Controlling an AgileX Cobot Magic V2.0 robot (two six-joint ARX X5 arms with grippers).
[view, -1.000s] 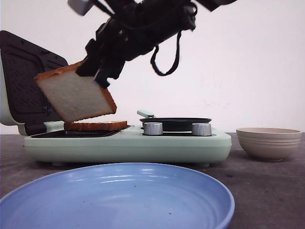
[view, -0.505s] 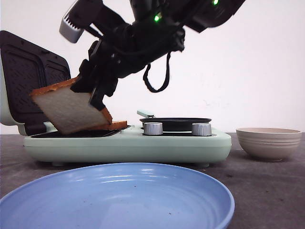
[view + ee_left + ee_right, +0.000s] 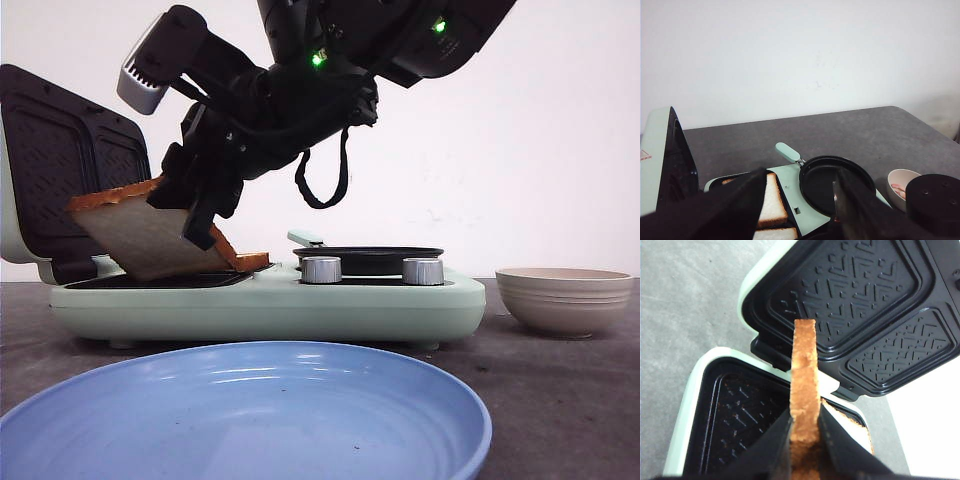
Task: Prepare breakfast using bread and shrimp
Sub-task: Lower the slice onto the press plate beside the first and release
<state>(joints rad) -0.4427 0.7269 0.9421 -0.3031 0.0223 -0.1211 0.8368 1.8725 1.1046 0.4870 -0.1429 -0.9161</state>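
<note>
I am only partway through breakfast. One slice of bread (image 3: 772, 202) already lies flat on the dark grill plate (image 3: 735, 415) at the left end of the green breakfast maker (image 3: 270, 300). My right claw (image 3: 200, 215) is pinching the second slice (image 3: 140, 232) by its crust. That slice hangs tilted over the same plate, its low corner close to it, but I cannot tell if it touches. I think it must go down beside the first one. My left claw (image 3: 800, 200) is spread wide and holds nothing.

The bread looks soft and pale with a brown crust. The plate and open lid (image 3: 860, 305) are black with bumpy zigzags. The shrimp job is not started: pink bits sit in the ridged round bowl (image 3: 565, 298) off the right end. The little black pan (image 3: 836, 181) is bare, and so is the shiny blue plate (image 3: 250, 420) at the table's front edge.
</note>
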